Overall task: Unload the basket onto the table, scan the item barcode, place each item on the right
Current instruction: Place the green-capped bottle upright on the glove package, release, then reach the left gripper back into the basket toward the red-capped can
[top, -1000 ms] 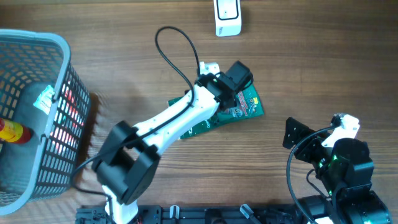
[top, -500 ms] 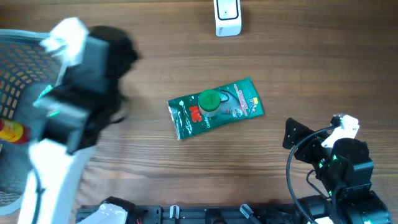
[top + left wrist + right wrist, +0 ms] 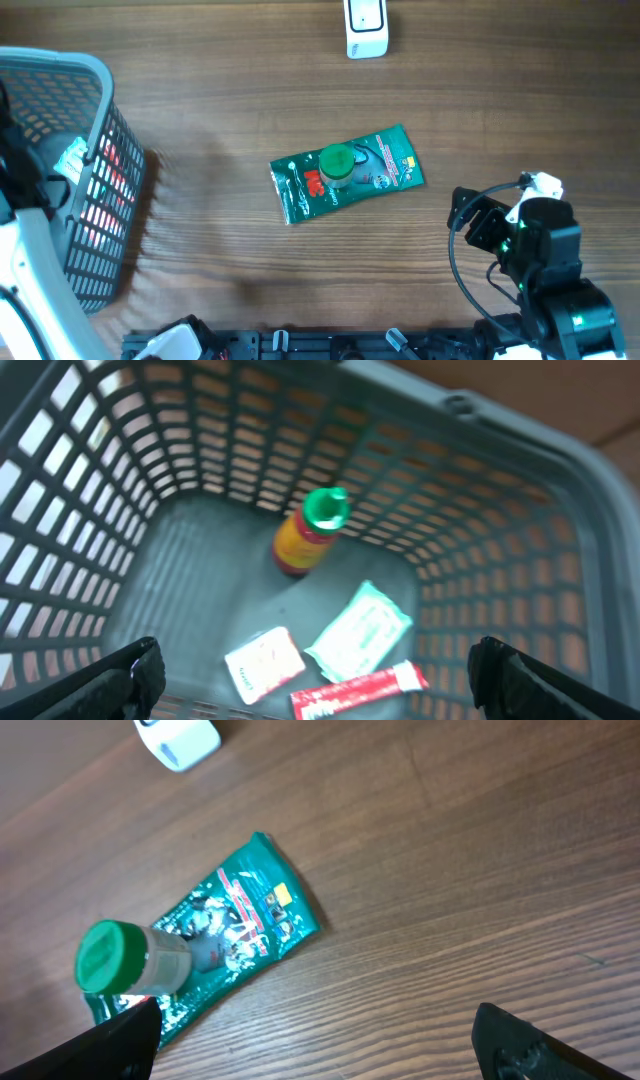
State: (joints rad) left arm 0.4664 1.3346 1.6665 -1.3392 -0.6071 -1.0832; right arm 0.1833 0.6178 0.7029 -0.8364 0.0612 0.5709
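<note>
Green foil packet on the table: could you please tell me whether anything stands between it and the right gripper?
Nothing visible does: only bare wooden table lies between the open right gripper and the green foil packet. A small green-capped bottle does sit on top of the packet, though.

- Bright, even light falls from above on the table point(image 3: 500, 100), and there is no hard glare around the packet point(image 3: 405, 165).
- Left of the packet, the basket point(image 3: 75, 62) throws a broad, soft-edged shadow onto the wood.
- From overhead the packet is sharp, its foil only faintly shiny. Far left of it, the left arm point(image 3: 25, 280) is a pale, washed-out blur.
- In the left wrist view the basket walls and the bottle point(image 3: 305, 535) inside look soft and smeared, dimmer than the table.
- In the right wrist view the packet is fairly crisp. Below it, the dark fingertips point(image 3: 515, 1040) of the right gripper point(image 3: 315, 1045) are out of focus.
</note>
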